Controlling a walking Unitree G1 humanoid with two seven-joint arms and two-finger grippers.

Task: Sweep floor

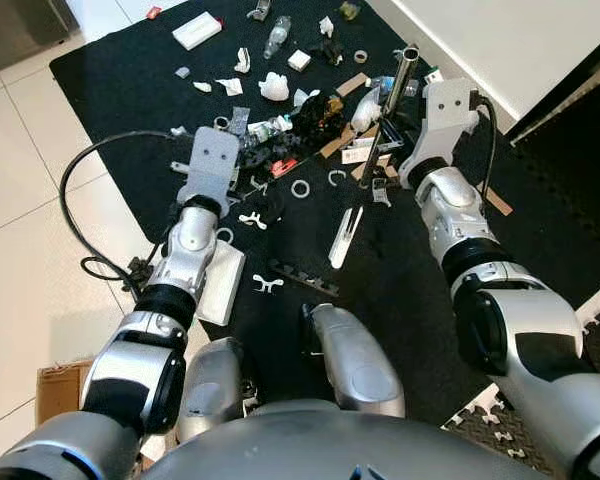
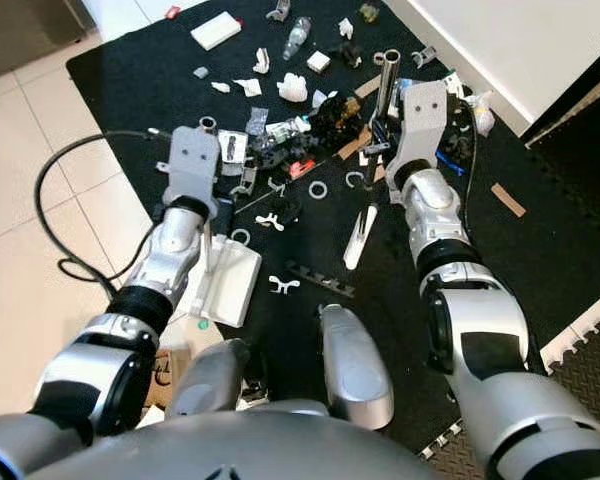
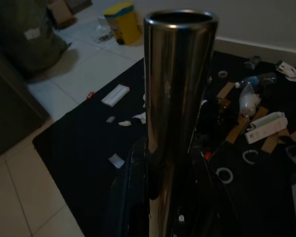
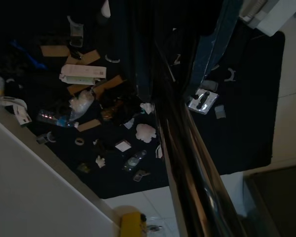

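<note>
In the left eye view the black mat [image 1: 130, 70] served as the anchor: litter lay thick across its middle, with a white box [image 1: 197, 30] near its far edge and a small clear bottle [image 1: 277, 36] beside that. The broom handle [image 1: 402, 75], a shiny metal tube, rose open end up above the mat's right-hand part. The right gripper [image 1: 392, 138] sat against the tube's upper stretch, apparently clamped round it, though its fingers were hidden behind its own housing. The left gripper [image 1: 242, 152] reached over the mat's left part, at the left edge of the debris pile [image 1: 300, 120], well apart from the tube's top.

The right eye view gave the same layout; a flat white dustpan-like piece [image 2: 230, 280] lay at the mat's near edge by the left forearm.

In the left wrist view a second tube stood close and steep, its long axis running along the dark fingers [image 3: 130, 197], which flanked it on both sides; I judged them pinching it below its open top (the picture was dim, so not certain).

In the right wrist view the handle crossed the picture as a dark gleaming bar above the mat, cardboard scraps [image 4: 91, 57] scattered below; the grip itself could not be made out.

As a judgement, the stroke would turn on the tube's steep axis, the right arm holding it and dragging its hidden head through the pile toward the mat's near edge.
</note>
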